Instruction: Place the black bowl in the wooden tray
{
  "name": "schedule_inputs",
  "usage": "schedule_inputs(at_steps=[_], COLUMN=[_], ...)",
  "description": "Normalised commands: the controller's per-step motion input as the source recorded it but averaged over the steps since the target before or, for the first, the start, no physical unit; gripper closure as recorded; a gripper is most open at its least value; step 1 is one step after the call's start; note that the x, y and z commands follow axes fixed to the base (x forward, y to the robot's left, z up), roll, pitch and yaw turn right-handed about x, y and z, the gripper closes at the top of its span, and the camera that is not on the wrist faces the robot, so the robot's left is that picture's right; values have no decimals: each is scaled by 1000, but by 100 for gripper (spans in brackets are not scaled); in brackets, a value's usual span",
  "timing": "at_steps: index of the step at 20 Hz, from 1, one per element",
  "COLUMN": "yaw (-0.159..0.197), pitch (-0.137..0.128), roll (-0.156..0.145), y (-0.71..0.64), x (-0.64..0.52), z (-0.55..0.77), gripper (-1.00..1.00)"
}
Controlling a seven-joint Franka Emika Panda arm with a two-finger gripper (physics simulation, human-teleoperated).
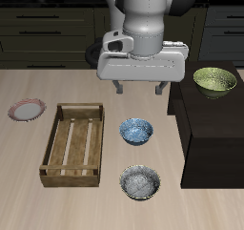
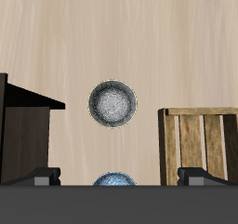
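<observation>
1. Hanging above the middle of the table in the exterior view, the gripper (image 1: 139,89) sits well clear of the surface with its two fingers spread apart and nothing between them.
2. In the same view, the black bowl (image 1: 140,182) rests upright on the table near the front edge, dark on the outside and speckled grey-white inside.
3. Just behind it, farther from the front edge, stands the blue-patterned bowl (image 1: 135,131); the two are close but apart.
4. The wooden tray (image 1: 74,143) lies beside both bowls, its slatted bottom bare, and a small pink-rimmed plate (image 1: 27,110) sits beyond the tray, apart from it.
5. A yellow-green bowl (image 1: 215,80) rests on top of a dark cabinet (image 1: 212,138) on the other side of the bowls.
6. In the wrist view, the black bowl (image 2: 112,103) sits on bare wood-grain table between the dark cabinet (image 2: 25,135) and the wooden tray (image 2: 200,144), touching neither.
7. The rim of the blue-patterned bowl (image 2: 115,179) peeks out just above the gripper body, and the two fingertips (image 2: 45,177) stand wide apart, holding nothing.
</observation>
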Motion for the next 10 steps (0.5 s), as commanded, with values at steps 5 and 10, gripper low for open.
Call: schedule_inputs(at_steps=[5, 10], yaw=[11, 27], pitch=[-27, -5], roll=[-29, -11], y=[-62, -86], x=[236, 252], z=[100, 75], gripper=[-100, -100])
